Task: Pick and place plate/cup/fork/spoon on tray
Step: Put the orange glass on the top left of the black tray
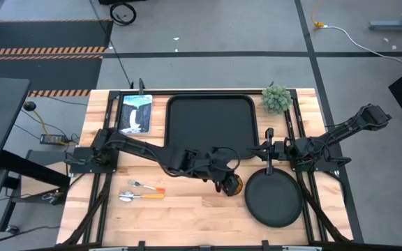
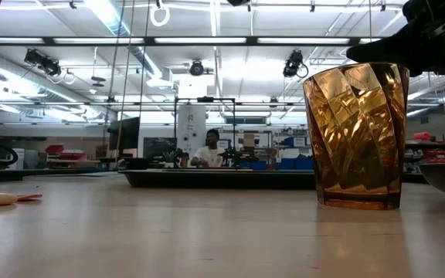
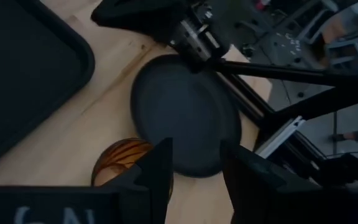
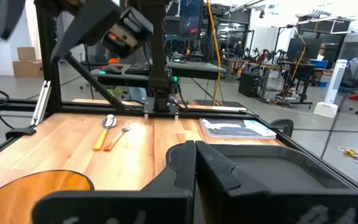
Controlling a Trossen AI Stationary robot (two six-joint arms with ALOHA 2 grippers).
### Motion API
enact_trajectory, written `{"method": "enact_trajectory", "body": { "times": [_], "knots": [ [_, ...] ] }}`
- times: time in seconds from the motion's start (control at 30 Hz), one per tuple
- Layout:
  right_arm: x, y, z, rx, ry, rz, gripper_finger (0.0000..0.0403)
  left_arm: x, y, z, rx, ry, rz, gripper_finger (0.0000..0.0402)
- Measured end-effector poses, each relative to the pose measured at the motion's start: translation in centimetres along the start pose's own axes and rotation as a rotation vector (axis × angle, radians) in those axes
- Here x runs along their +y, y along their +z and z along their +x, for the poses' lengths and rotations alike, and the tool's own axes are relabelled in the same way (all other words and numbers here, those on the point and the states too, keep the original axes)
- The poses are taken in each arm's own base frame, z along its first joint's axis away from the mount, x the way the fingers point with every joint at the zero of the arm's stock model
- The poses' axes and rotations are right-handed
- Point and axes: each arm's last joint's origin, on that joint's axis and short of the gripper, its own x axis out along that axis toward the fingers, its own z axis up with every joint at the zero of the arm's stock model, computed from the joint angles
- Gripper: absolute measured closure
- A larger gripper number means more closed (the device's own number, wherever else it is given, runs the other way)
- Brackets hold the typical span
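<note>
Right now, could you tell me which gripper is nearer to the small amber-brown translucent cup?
Left. The left gripper hangs right at the amber-brown cup, fingers partly closed. The right gripper sits farther off, above the round black plate's far rim.

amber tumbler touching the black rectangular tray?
Apart. The left wrist view shows a band of bare wooden tabletop between the amber translucent cup and the large black rectangular tray.
</note>
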Motion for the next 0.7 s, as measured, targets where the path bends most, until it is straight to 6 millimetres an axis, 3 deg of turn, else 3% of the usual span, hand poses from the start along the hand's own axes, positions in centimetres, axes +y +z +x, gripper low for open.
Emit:
{"method": "enact_trajectory", "body": {
  "times": [0.17,0.27,0.53,0.7],
  "knots": [
    [0.0,0.0,0.0,-0.001,0.000,0.002,0.0386,0.8,-2.1,3.1,0.114,0.009,-0.018,0.0260],
    [0.0,0.0,0.0,-0.001,0.000,0.003,0.0386,0.6,-2.3,4.0,0.152,-0.012,-0.037,0.0260],
    [0.0,0.0,0.0,-0.001,0.000,0.003,0.0386,-1.9,-0.5,4.0,0.164,-0.014,0.067,0.0260],
    [0.0,0.0,0.0,-0.001,0.000,0.003,0.0386,-0.9,-0.3,3.9,0.218,0.081,0.075,0.0260]
  ]
}}
